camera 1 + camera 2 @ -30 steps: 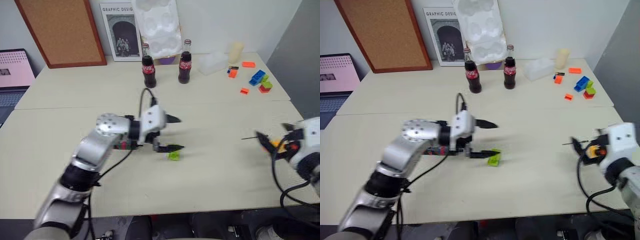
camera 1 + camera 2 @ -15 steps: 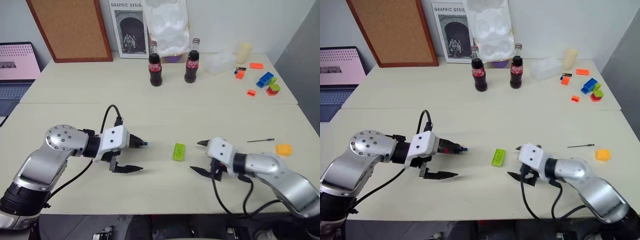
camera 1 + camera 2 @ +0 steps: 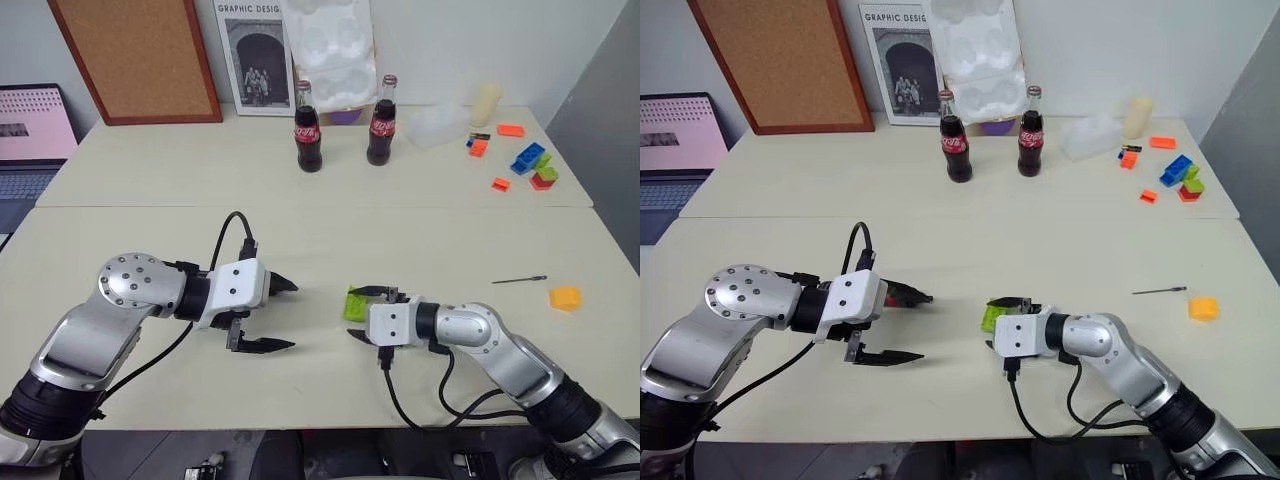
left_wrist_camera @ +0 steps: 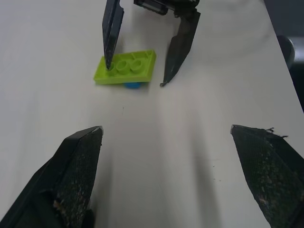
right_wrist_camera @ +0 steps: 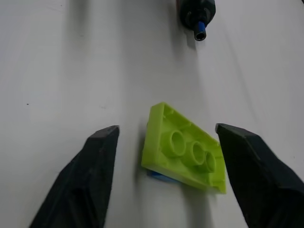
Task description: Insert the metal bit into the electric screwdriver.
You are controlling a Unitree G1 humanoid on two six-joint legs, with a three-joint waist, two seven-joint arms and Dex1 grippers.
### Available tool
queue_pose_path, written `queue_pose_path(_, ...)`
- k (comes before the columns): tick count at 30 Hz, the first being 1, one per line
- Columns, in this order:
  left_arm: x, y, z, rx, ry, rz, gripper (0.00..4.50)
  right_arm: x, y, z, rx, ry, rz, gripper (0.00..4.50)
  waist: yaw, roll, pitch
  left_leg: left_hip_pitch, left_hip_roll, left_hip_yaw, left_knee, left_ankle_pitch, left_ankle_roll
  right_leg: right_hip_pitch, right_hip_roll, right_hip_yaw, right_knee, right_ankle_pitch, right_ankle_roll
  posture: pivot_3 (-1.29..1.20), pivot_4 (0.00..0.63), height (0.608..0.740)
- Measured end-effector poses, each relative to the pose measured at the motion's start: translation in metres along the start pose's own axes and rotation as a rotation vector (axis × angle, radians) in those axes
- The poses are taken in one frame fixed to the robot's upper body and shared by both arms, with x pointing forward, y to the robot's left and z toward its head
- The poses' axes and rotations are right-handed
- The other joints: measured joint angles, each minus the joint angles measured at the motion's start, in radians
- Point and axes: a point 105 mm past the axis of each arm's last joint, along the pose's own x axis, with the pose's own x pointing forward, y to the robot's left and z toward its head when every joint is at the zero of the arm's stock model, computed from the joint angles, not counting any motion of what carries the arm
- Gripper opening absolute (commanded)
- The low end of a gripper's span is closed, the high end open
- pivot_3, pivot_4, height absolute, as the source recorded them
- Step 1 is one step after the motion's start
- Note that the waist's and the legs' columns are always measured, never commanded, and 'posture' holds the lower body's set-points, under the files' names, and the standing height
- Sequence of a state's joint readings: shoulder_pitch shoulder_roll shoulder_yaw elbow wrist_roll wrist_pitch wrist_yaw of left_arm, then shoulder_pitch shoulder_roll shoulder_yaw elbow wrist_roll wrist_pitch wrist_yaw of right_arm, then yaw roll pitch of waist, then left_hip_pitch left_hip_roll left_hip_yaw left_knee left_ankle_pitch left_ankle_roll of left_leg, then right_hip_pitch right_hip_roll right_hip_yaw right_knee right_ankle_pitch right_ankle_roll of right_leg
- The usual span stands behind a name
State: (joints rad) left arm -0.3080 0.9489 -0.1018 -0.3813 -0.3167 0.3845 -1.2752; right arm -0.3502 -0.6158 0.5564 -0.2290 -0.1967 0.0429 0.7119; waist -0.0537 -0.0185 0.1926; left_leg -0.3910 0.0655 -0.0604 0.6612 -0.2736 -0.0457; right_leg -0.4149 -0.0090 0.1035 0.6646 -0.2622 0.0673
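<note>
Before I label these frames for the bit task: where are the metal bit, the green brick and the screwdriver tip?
metal bit [image 3: 519,280], left eye view, mid-rod.
green brick [image 5: 187,149], right wrist view, studded top.
electric screwdriver [image 5: 199,33], right wrist view, bluish tip.

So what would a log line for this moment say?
left gripper: open, empty | right gripper: open, straddling green brick | metal bit: on table, untouched
</note>
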Motion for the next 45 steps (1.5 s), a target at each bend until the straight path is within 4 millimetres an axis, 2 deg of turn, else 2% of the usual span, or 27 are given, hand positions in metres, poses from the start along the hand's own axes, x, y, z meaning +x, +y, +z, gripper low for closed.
queue_pose_path(6,0.006,0.000,0.004,0.005,-0.030,-0.008,4.50,-0.005,-0.008,-0.005,-0.060,0.023,-0.057,1.05,0.002,0.000,0.000,0.000,0.000,0.000,0.000,0.000,0.000,0.000,0.000,0.000,0.000,0.001,-0.001,0.00,0.150,0.740)
queue_pose_path(8,0.006,0.002,0.006,0.013,-0.035,-0.008,4.50,-0.008,-0.012,-0.003,-0.077,0.021,-0.084,0.63,0.002,0.000,0.000,0.000,0.000,0.000,0.000,0.000,0.000,0.000,0.000,0.000,0.000,0.001,-0.001,0.00,0.150,0.740)
queue_pose_path(9,0.007,0.002,0.007,0.015,-0.039,-0.008,4.50,-0.010,-0.013,-0.005,-0.076,0.030,-0.093,0.56,0.003,0.000,0.000,0.000,0.000,0.000,0.000,0.000,0.000,0.000,0.000,0.000,0.000,0.001,-0.001,0.00,0.150,0.740)
queue_pose_path(12,0.012,0.004,0.012,0.022,-0.072,-0.012,4.50,-0.021,-0.015,-0.013,-0.071,0.067,-0.141,0.56,0.010,0.000,0.000,0.000,0.000,0.000,0.000,0.000,0.000,0.001,0.000,0.000,0.000,0.001,-0.001,0.00,0.150,0.740)
queue_pose_path(17,0.022,0.007,0.025,0.037,-0.146,-0.033,4.50,-0.046,-0.021,-0.014,-0.047,0.102,-0.246,0.56,0.020,0.000,0.000,0.000,0.000,-0.001,0.000,0.000,0.000,0.001,0.000,0.000,0.000,0.001,-0.001,0.00,0.150,0.740)
queue_pose_path(21,0.048,0.012,0.056,0.077,-0.298,-0.063,4.50,-0.109,-0.023,-0.047,0.043,0.328,-0.425,0.56,0.047,-0.001,-0.001,-0.002,-0.002,-0.002,0.003,0.000,0.000,0.003,-0.002,-0.002,-0.002,0.001,-0.001,0.00,0.150,0.740)
queue_pose_path(23,0.058,0.012,0.063,0.074,-0.337,-0.080,4.50,-0.135,-0.021,-0.062,0.076,0.431,-0.487,0.56,0.045,-0.001,-0.002,0.000,-0.002,-0.001,0.003,0.000,0.000,0.004,-0.002,-0.001,-0.001,0.001,-0.001,0.00,0.150,0.740)
queue_pose_path(28,0.088,0.011,0.095,0.148,-0.444,-0.151,4.50,-0.201,0.001,-0.090,0.143,0.689,-0.606,0.56,0.041,0.000,-0.002,0.007,-0.001,-0.002,0.002,0.000,0.000,0.010,0.000,-0.001,-0.001,0.000,0.000,0.00,0.150,0.740)
queue_pose_path(29,0.095,0.011,0.103,0.166,-0.464,-0.168,4.50,-0.217,0.003,-0.094,0.146,0.744,-0.643,0.56,0.041,0.000,-0.002,0.007,-0.002,-0.001,0.002,0.000,0.000,0.010,-0.001,0.000,-0.001,0.000,0.000,0.00,0.150,0.740)
queue_pose_path(32,0.109,0.010,0.115,0.211,-0.487,-0.201,4.50,-0.248,0.003,-0.104,0.139,0.855,-0.721,0.56,0.025,0.000,-0.003,0.008,-0.002,0.002,0.003,0.000,0.000,0.010,-0.001,0.003,-0.002,-0.001,0.000,0.00,0.150,0.740)
queue_pose_path(35,0.117,0.008,0.117,0.232,-0.490,-0.225,4.50,-0.260,0.006,-0.111,0.151,0.904,-0.745,0.56,0.008,0.001,-0.003,0.011,-0.002,0.003,0.001,0.000,0.000,0.010,0.000,0.006,0.000,-0.001,0.001,0.00,0.150,0.740)
queue_pose_path(42,0.128,0.006,0.117,0.252,-0.486,-0.240,4.50,-0.266,0.013,-0.127,0.252,0.933,-0.758,0.56,0.005,0.003,-0.004,0.011,-0.003,0.006,0.002,0.000,0.000,0.010,0.000,0.010,-0.001,-0.001,0.001,0.00,0.150,0.740)
queue_pose_path(44,0.129,0.007,0.118,0.258,-0.485,-0.238,4.50,-0.266,0.013,-0.129,0.274,0.931,-0.750,1.27,0.006,0.003,-0.004,0.011,-0.003,0.007,0.002,0.000,0.000,0.010,0.000,0.010,-0.001,-0.001,0.001,0.00,0.150,0.740)
queue_pose_path(45,0.129,0.007,0.119,0.260,-0.485,-0.237,4.50,-0.265,0.013,-0.129,0.281,0.926,-0.750,1.46,0.006,0.003,-0.004,0.011,-0.003,0.007,0.002,0.000,0.000,0.010,0.000,0.010,-0.001,-0.001,0.002,0.00,0.150,0.740)
